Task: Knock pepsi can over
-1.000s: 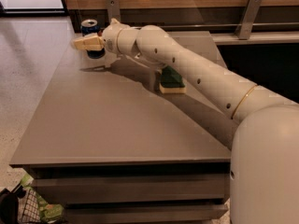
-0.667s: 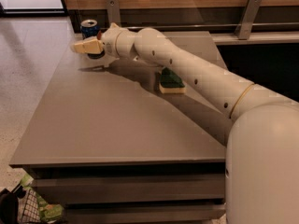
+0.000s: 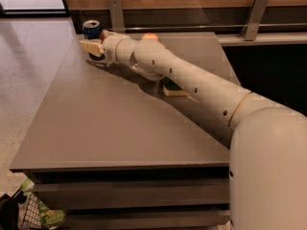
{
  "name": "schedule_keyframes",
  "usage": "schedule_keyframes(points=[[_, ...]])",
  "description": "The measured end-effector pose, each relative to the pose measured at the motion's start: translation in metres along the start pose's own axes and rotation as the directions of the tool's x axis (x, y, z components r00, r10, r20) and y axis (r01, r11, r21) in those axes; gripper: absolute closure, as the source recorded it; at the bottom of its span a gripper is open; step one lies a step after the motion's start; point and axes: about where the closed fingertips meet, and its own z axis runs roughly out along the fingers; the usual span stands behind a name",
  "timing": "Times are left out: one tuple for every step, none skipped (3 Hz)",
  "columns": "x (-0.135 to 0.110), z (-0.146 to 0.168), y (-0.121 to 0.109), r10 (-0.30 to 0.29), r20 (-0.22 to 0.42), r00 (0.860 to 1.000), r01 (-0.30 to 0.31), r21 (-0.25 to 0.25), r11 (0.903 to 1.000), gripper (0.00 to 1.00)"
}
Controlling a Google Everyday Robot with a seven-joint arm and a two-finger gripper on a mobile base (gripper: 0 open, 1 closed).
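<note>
At the far left corner of the table (image 3: 96, 128) the pepsi can (image 3: 91, 29) stands upright, with my tool (image 3: 91, 48) just in front of it. The tool is partly open; I cannot tell if it is closing. My arm partly hides the orange (image 3: 150, 35) and the sponge (image 3: 171, 88).

Arm (image 3: 192, 83) stretched forward and leftward; pincer (image 3: 91, 47) low, far left.
</note>
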Motion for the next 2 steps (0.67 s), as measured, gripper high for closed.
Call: schedule_keyframes(points=[[-0.0005,0.0018,0.003,0.001,0.0,1.0,-0.001,-0.005,1.0,0.63],[-0.0003,0.0032,0.0051,0.002,0.0,1.0,-0.002,-0.008,1.0,0.87]])
